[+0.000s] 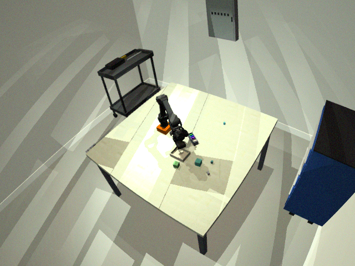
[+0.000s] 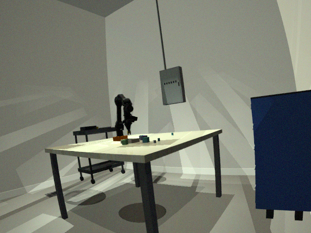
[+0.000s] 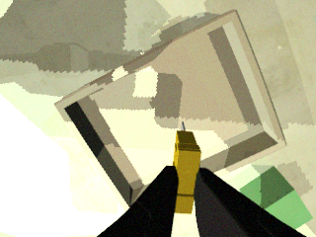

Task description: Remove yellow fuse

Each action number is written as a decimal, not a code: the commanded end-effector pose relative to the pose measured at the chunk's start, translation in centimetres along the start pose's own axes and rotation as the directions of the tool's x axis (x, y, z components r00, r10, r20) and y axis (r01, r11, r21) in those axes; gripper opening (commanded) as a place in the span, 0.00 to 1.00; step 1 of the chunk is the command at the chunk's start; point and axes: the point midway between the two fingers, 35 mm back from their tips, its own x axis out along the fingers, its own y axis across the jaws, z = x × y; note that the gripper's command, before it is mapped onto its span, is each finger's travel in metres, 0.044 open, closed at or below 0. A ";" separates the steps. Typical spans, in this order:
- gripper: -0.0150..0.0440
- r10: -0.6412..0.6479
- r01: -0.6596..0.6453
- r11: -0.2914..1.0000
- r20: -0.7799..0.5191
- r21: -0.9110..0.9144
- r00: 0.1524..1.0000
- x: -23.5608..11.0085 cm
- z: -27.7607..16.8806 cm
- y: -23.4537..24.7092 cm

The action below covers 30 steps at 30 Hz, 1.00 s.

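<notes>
My gripper points down and is shut on the yellow fuse. The fuse hangs below the fingertips, above the tray. In the wrist view it overlaps the lower part of the tray's inside, near the lower wall. The tray is a shallow, beige, open box, and no fuse shows lying in it. The fuse block stands beside the tray, with small coloured fuses in it; it is outside the wrist view. The gripper is clear of the block.
A green cube lies close to the tray. A teal cube, a small teal piece and a small grey piece lie farther off. Another teal piece lies beyond the block.
</notes>
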 end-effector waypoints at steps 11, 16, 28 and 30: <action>0.25 0.005 -0.005 1.000 -0.004 -0.010 1.000 2.1 -0.2 -0.1; 0.25 0.005 -0.005 1.000 -0.004 -0.010 1.000 2.9 -0.2 -0.1; 0.25 0.005 -0.005 1.000 -0.004 -0.010 1.000 4.1 -0.2 0.0; 0.34 0.000 0.000 1.000 0.000 -0.005 1.000 3.8 -0.1 -0.1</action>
